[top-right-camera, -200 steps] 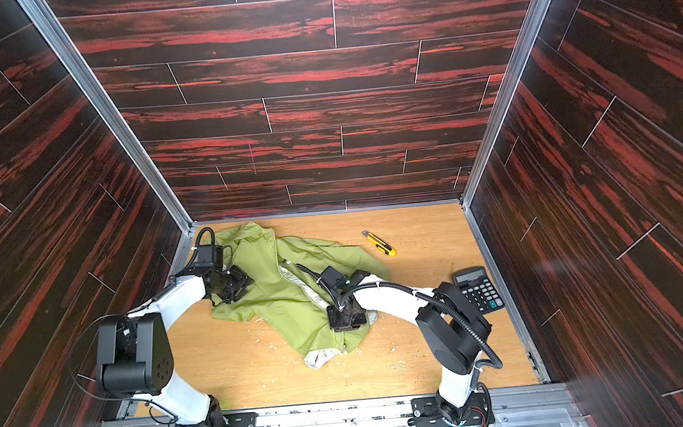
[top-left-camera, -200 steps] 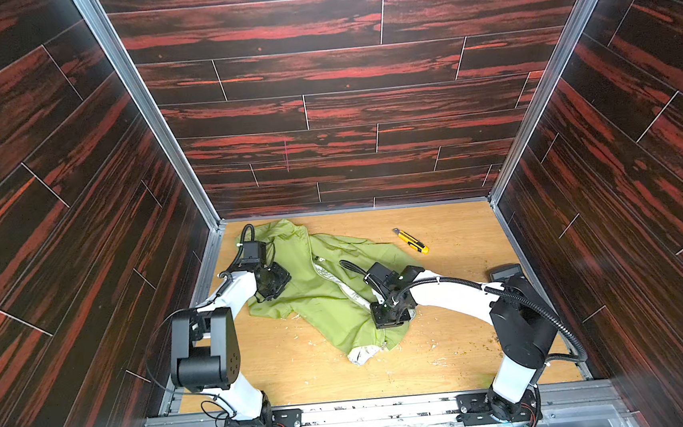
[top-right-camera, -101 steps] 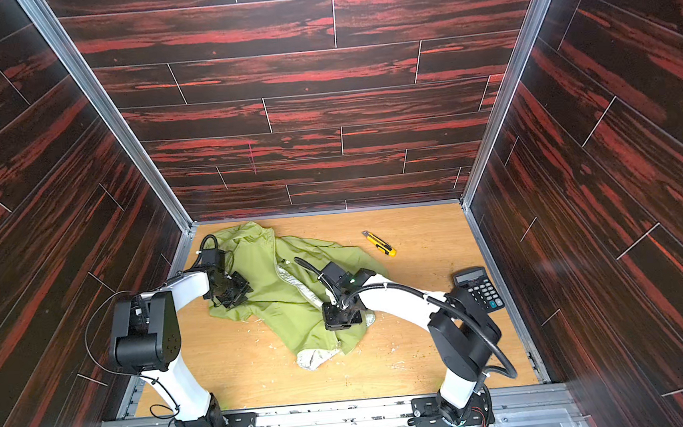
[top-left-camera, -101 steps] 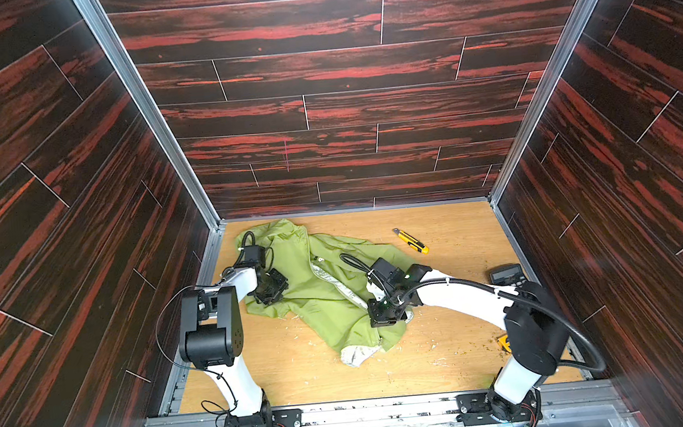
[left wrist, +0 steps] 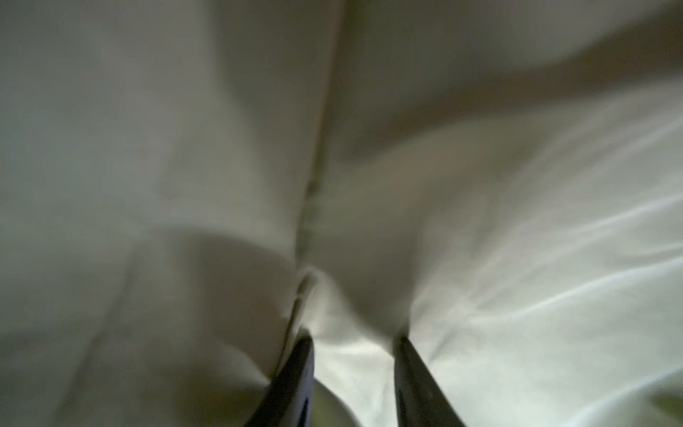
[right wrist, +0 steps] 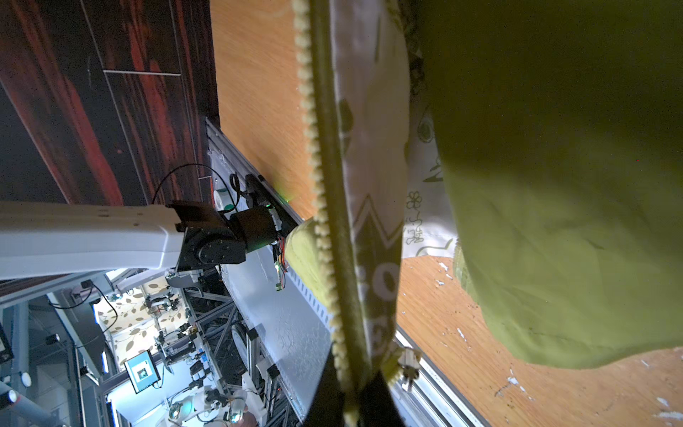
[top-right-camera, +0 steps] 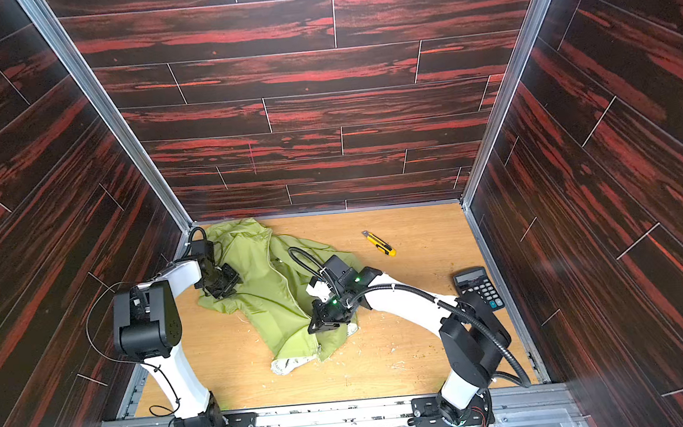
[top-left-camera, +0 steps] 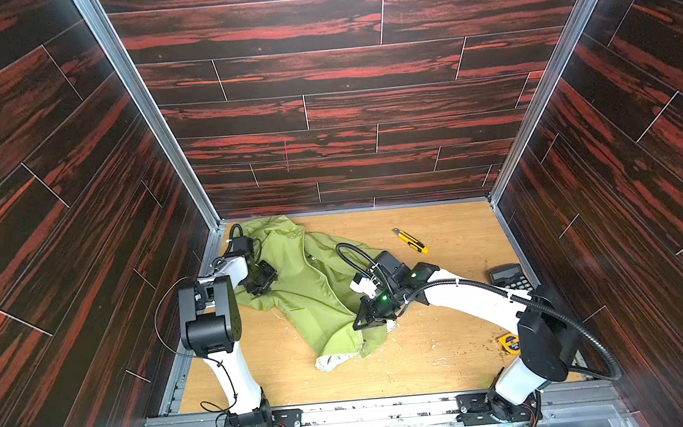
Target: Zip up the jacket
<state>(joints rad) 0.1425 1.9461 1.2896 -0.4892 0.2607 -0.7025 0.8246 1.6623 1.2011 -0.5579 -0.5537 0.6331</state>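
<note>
right gripper [right wrist: 354, 384] clamped on zip edge [right wrist: 327, 148] of jacket [top-left-camera: 308, 292] | left gripper [left wrist: 354, 338] jaws apart, cloth between, hold unclear | risk: thin zip edge slips free under pull, so zip won't seat

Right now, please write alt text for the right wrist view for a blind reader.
The right tool pinches the toothed zipper edge of the jacket; white patterned lining shows beside it, the wooden table behind.
</note>
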